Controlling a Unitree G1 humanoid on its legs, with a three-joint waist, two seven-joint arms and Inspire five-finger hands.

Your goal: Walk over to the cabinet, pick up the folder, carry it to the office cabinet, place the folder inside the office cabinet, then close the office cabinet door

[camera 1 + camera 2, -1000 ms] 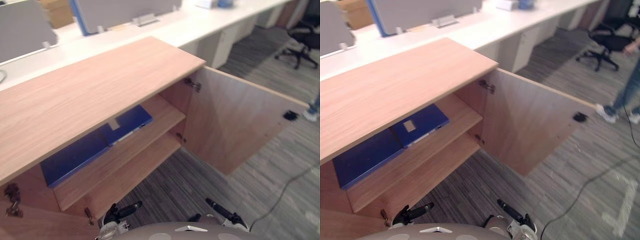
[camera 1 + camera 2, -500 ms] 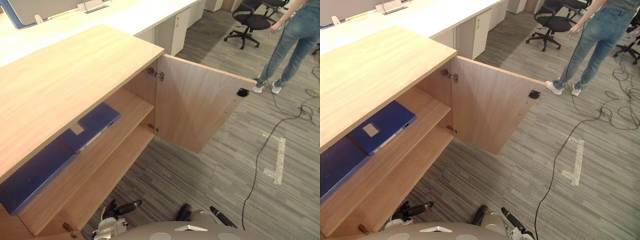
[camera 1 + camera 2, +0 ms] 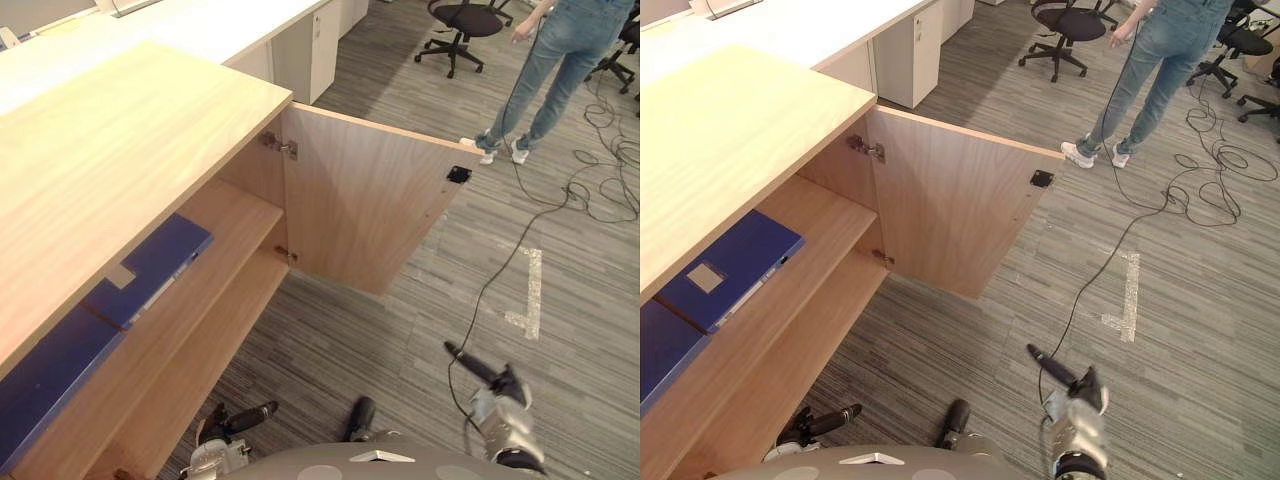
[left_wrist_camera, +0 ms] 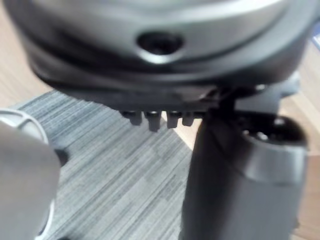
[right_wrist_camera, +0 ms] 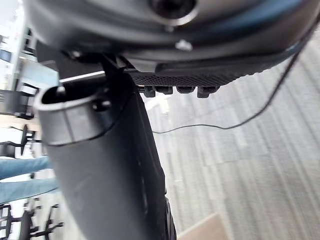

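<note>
The wooden office cabinet (image 3: 120,130) stands at my left with its right door (image 3: 360,200) swung wide open. On its upper shelf lies a blue folder (image 3: 150,265) with a pale label, flat, and beside it a second blue folder (image 3: 40,385) further left. My left hand (image 3: 240,418) hangs low in front of the lower shelf, fingers straight and holding nothing. My right hand (image 3: 495,385) is raised over the carpet, right of the door and apart from it, also open and bare. Its thumb (image 5: 100,165) stands out with mostly floor beyond.
A person in jeans (image 3: 560,60) stands at the far right beside office chairs (image 3: 460,25). Black cables (image 3: 590,170) trail over the grey carpet, and a white tape mark (image 3: 528,295) lies past the door. White desks (image 3: 200,20) run behind the cabinet.
The camera has swung to the right, so the cabinet sits further left and the person and chairs have come more fully into view. My right hand has risen and moved out to the right.
</note>
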